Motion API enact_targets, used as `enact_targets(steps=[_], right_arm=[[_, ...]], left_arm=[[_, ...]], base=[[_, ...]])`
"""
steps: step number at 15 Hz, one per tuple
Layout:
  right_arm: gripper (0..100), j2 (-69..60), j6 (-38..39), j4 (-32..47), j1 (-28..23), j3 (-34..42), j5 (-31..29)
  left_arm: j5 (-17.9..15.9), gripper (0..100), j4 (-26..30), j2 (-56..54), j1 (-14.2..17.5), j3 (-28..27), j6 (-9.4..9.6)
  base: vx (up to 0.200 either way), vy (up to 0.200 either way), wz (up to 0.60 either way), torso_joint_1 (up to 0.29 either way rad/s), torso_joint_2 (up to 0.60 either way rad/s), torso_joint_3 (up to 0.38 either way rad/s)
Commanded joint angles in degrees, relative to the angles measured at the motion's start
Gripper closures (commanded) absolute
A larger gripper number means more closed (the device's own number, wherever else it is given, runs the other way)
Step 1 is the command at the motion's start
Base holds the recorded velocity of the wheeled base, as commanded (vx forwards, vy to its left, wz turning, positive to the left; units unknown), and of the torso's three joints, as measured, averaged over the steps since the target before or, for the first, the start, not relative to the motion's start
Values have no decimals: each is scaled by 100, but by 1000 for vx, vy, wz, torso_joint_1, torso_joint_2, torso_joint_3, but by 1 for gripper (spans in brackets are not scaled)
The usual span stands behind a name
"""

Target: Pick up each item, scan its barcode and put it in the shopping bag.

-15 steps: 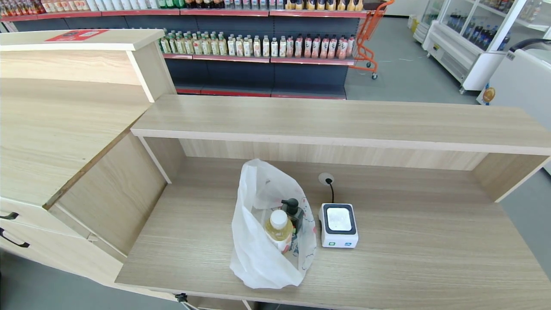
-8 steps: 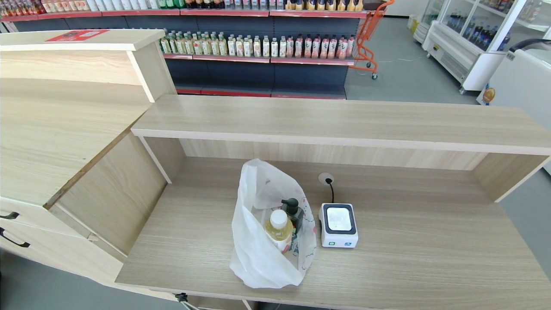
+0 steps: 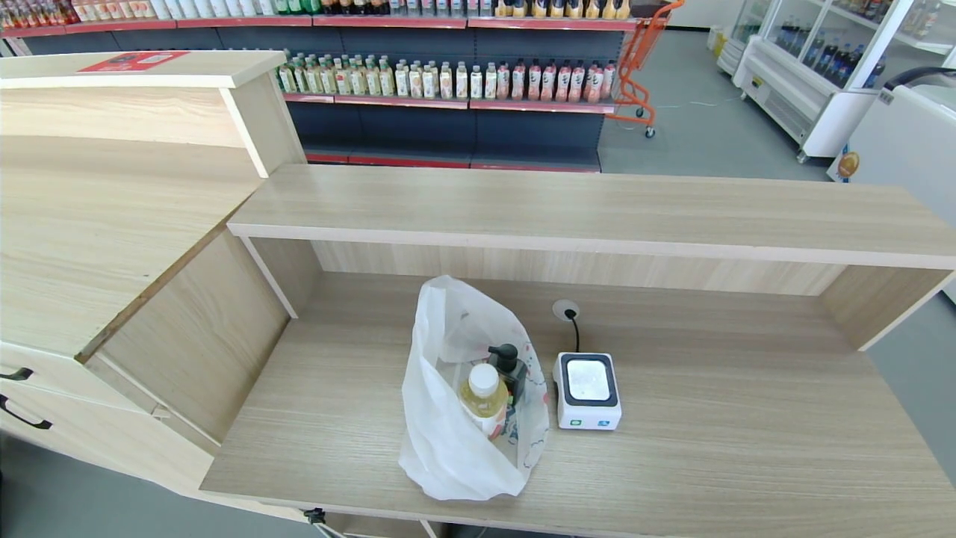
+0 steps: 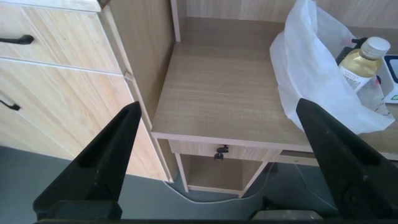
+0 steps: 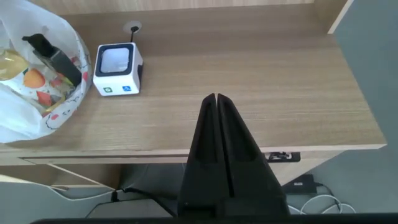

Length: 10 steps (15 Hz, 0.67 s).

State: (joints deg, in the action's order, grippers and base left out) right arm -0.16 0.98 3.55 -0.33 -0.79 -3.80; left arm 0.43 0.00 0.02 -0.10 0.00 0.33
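Black fingers (image 4: 99, 163) of the left gripper (image 4: 217, 158) are spread wide and hold nothing, off the near edge of the wooden counter (image 3: 709, 433). The right gripper (image 5: 216, 98) has its fingers pressed together, also empty, over that same edge. The white shopping bag (image 3: 444, 441) stands on the counter, well apart from both grippers. Inside it are a white-capped bottle (image 3: 483, 396) of yellow liquid and a dark pump bottle (image 3: 508, 364). The scanner (image 3: 587, 391) sits just beside the bag, on the robot's right.
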Motion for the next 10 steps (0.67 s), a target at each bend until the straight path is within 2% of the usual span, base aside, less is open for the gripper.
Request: enact_targets(steps=[1,3,10], right_arm=[[100,25,-1,6,-2,0,2],[100,25,8,6,-2,0,2],[100,25,8,6,-2,0,-6]], left_arm=[[1,0,0,-2,10,0,2],[1,0,0,6,1,0,2],[1,0,0,-2,1,0,20]], base=[[0,0,0,0,0,0],[0,0,0,0,0,0],[0,-200,0,2,4,2]])
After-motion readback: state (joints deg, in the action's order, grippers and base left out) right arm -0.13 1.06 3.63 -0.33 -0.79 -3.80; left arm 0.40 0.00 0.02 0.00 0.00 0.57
